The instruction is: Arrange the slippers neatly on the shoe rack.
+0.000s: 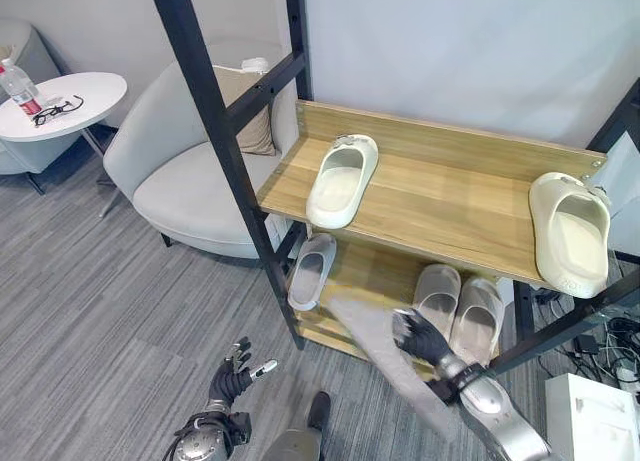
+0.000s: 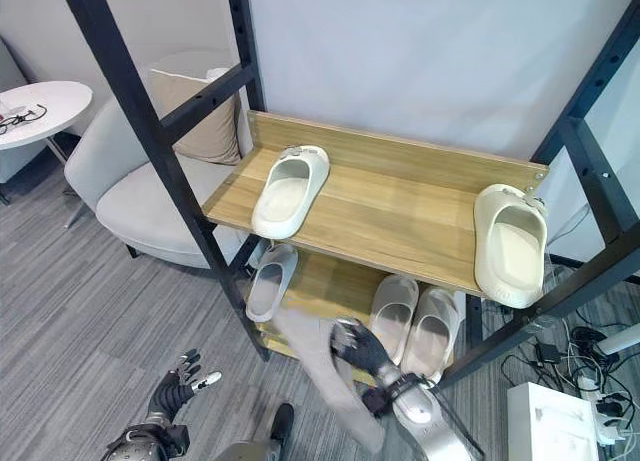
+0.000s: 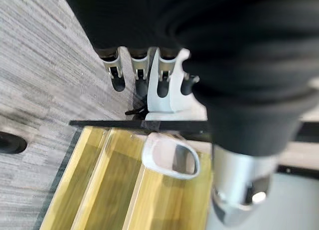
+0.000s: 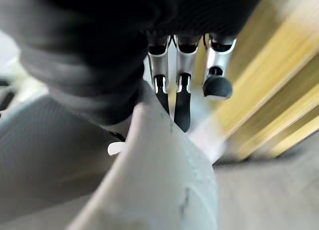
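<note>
Grey carpet (image 1: 90, 311) in front of the shoe rack (image 1: 440, 196); right hand (image 1: 420, 338) is clamped on a grey slipper (image 1: 385, 356) near the bottom shelf, left hand (image 1: 232, 379) hangs low, fingers loosely spread.

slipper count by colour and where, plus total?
Cream slippers on top shelf: 2
Grey slippers on lower shelf: 3
Grey slipper in right hand: 1
Total: 6
</note>
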You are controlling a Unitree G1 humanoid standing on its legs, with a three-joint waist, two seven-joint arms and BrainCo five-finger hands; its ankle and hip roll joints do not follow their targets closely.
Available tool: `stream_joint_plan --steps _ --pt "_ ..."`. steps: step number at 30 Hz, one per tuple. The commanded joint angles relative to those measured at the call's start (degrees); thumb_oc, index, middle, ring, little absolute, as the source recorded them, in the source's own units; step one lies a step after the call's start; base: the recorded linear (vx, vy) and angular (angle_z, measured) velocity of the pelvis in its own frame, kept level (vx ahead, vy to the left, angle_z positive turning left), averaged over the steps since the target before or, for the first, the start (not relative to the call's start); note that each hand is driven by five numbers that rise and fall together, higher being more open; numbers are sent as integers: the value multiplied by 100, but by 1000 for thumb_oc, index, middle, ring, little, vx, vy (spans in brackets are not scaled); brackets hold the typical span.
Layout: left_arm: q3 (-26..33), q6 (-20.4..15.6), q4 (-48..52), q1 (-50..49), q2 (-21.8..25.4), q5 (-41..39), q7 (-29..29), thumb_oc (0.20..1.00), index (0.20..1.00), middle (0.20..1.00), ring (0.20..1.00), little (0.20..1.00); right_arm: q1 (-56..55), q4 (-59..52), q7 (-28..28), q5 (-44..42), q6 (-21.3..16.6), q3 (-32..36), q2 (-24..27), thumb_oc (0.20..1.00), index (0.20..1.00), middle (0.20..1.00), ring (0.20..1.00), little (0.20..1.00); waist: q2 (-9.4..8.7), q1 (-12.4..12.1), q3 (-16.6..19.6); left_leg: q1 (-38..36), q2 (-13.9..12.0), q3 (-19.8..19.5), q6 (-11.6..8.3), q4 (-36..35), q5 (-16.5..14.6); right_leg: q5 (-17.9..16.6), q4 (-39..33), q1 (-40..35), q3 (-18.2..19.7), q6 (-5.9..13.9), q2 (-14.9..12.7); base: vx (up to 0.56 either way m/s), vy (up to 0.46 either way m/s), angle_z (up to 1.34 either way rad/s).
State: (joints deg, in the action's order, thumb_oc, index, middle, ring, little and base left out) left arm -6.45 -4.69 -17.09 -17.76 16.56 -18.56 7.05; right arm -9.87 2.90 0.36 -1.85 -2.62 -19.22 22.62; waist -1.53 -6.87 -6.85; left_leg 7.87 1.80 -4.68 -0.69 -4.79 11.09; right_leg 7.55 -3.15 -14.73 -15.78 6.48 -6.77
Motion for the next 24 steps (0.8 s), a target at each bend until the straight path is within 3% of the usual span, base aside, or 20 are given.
stream_joint_plan --steps 1,7,9,18,24 --pt "112 -348 138 353 127 227 366 1000 1000 1000 1000 1000 553 -554 -1121 1003 -391 434 -233 200 200 200 200 200 49 -43 -373 -857 -288 -75 -62 230 -1119 -84 488 713 78 5 -98 -99 26 -2" --pt "-105 -555 457 628 234 82 766 1000 1000 1000 1000 1000 1124 -363 -2577 1806 -342 882 -356 200 200 200 200 200 291 -26 -945 -152 -242 -249 4 747 -1064 88 1499 1611 -28 -10 -292 -195 40 12" --pt "-284 -733 734 880 337 -9 923 1000 1000 1000 1000 1000 1685 -117 -3221 2146 -275 969 -271 200 200 200 200 200 408 -91 -1246 462 -136 -396 8 1201 -1043 170 1992 2113 -95 -26 -434 -303 52 26" --pt "-758 -1080 1194 1619 441 -71 1018 1000 1000 1000 1000 1000 3231 1357 -4051 2695 174 805 156 200 200 200 200 200 485 -465 -1558 1907 72 -652 -71 2107 -1133 428 2925 3289 -123 -72 -720 -99 24 33" --pt "-1015 -1258 1512 2168 662 41 1168 1000 1000 1000 1000 1000 4488 2965 -4527 2685 622 574 919 200 200 200 200 200 424 -712 -1697 2453 190 -875 -128 2393 -1353 844 3378 3732 -199 -114 -768 64 -45 26"
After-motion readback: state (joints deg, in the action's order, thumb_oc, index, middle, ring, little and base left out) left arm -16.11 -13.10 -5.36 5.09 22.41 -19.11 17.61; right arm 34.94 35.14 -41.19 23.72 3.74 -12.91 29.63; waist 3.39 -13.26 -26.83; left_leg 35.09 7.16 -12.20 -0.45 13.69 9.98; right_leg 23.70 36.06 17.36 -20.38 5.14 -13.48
